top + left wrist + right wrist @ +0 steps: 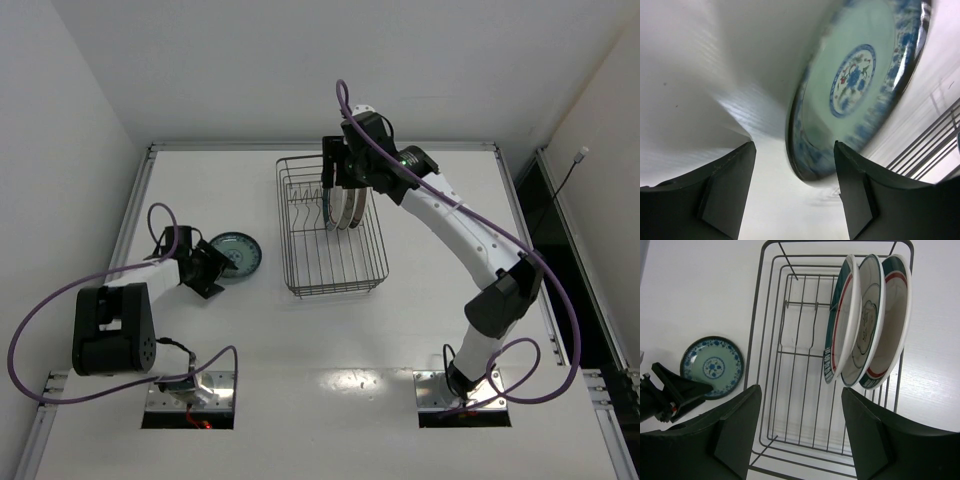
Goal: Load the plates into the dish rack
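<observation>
The small teal-blue patterned plate (238, 254) lies flat on the table left of the dish rack (300, 262). My left gripper (212, 265) is open at its near-left rim. In the left wrist view the plate (855, 80) takes up the upper right of the frame and its rim sits just ahead of the gap of my gripper (793, 150). Three plates stand on edge in the rack's far right part: a green-red rimmed one (842, 325), the white flower-outline one (867, 325) and a second green-red rimmed one (892, 325). My right gripper (800, 405) hovers open and empty above the rack (790, 390).
The rack's near and left parts hold nothing. Its wires show at the right edge of the left wrist view (930, 145). White walls enclose the table at the back and left. A metal rail (135, 200) runs along the table's left edge.
</observation>
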You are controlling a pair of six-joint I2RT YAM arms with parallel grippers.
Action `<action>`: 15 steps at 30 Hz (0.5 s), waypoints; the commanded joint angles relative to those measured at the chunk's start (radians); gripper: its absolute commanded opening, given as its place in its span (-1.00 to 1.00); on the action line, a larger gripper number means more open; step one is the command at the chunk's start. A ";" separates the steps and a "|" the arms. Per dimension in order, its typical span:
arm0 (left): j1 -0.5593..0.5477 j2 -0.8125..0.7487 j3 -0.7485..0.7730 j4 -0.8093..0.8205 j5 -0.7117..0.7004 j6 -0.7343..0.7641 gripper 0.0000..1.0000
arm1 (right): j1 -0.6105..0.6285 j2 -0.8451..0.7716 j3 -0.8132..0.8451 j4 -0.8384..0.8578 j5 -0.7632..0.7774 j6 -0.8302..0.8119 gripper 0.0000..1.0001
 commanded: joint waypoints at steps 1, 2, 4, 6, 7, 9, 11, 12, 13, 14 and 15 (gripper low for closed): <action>0.004 0.039 -0.007 0.017 -0.014 0.003 0.23 | -0.015 -0.060 -0.010 0.058 -0.025 0.002 0.25; 0.004 0.039 0.002 0.017 -0.014 0.003 0.23 | -0.015 -0.060 -0.022 0.058 -0.039 0.002 0.25; 0.004 0.050 0.003 0.029 -0.014 0.003 0.23 | -0.026 -0.071 -0.034 0.068 -0.048 0.002 0.25; 0.004 0.077 0.003 0.052 -0.014 0.003 0.23 | -0.026 -0.071 -0.045 0.077 -0.057 0.011 0.25; 0.004 0.087 0.003 0.052 -0.003 -0.008 0.23 | -0.036 -0.071 -0.045 0.078 -0.066 0.011 0.25; 0.004 0.119 0.012 0.086 -0.003 -0.008 0.19 | -0.036 -0.071 -0.045 0.078 -0.076 0.011 0.25; 0.004 0.143 0.024 0.095 0.009 -0.008 -0.05 | -0.045 -0.080 -0.055 0.078 -0.076 0.011 0.25; 0.004 0.156 0.033 0.118 0.009 -0.017 -0.14 | -0.046 -0.080 -0.056 0.078 -0.076 0.011 0.25; 0.004 0.169 0.033 0.118 0.021 -0.017 -0.32 | -0.046 -0.091 -0.056 0.078 -0.076 0.011 0.25; 0.004 0.195 0.044 0.130 0.021 -0.017 -0.38 | -0.046 -0.091 -0.066 0.078 -0.076 0.011 0.25; 0.004 0.208 0.056 0.130 0.033 -0.017 -0.42 | -0.056 -0.091 -0.066 0.078 -0.085 0.011 0.25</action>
